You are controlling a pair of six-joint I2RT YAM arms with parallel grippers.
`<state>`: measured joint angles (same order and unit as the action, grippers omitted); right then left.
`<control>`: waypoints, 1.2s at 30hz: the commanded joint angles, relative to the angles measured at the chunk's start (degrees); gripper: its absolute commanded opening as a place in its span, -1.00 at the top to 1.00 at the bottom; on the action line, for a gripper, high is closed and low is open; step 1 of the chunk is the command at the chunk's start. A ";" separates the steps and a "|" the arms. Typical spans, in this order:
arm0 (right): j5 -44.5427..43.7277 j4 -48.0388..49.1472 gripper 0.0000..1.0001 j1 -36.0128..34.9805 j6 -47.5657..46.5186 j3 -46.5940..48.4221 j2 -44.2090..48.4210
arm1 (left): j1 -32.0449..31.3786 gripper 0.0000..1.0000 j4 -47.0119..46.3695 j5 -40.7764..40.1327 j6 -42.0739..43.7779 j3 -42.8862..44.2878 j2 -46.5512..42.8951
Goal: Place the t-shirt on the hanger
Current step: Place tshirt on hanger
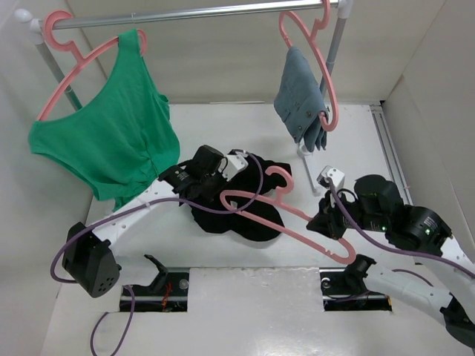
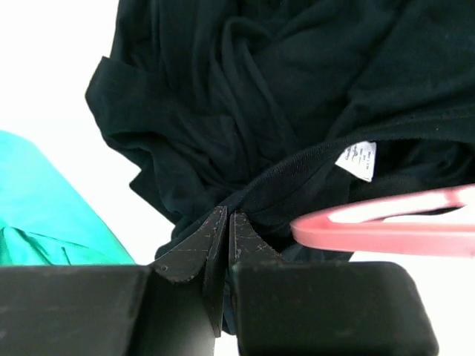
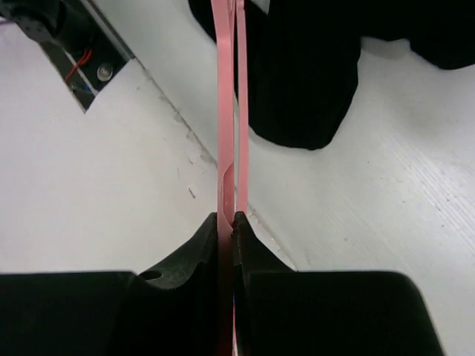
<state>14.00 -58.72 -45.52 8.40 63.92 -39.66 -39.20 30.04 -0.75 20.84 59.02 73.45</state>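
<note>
**Black t-shirt heaped at table centre; both grippers clamped**

White table (image 1: 223,311) carries the work. A metal rail (image 1: 185,15) crosses the top view at 12 o'clock.

A green top (image 1: 111,141) hangs from the rail at 10 o'clock on a pink hanger (image 1: 63,44).

The t-shirt (image 1: 249,222) lies crumpled on the table at about the centre of the top view, not spread out. The left wrist view shows deep folds and the neckline hem.

The hanger (image 3: 223,111) lies across the heap's 4 o'clock side. Its curled hook sits over the fabric and its far shoulder reaches toward 5 o'clock. No part of it can be seen inside the shirt.

A grey-blue garment (image 1: 300,100) hangs at 1 o'clock on a second pink hanger (image 1: 326,89).

The left gripper (image 2: 226,219) is clenched on the neckline hem of the t-shirt. The right gripper (image 3: 226,219) is clenched on the hanger's thin rim at 4 o'clock from the heap.

A white label (image 2: 358,159) shows at the neckline, just above the hanger.
</note>
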 commanded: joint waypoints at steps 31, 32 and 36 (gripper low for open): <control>0.77 40.42 1.00 -4.14 -6.91 -15.39 -1.03 | -0.87 1.00 9.86 28.43 5.44 18.84 -7.18; -0.63 41.83 1.00 -4.14 -6.91 -16.01 -1.64 | -0.88 1.00 10.47 30.27 4.83 19.54 -7.18; -3.61 47.63 1.00 -4.14 -8.22 -18.56 -3.93 | -0.88 1.00 11.00 34.23 3.51 22.97 -7.18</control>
<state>14.81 -23.09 -49.45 0.84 46.61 -42.39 -39.42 40.40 26.28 25.17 78.35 68.12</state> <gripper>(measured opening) 0.123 0.007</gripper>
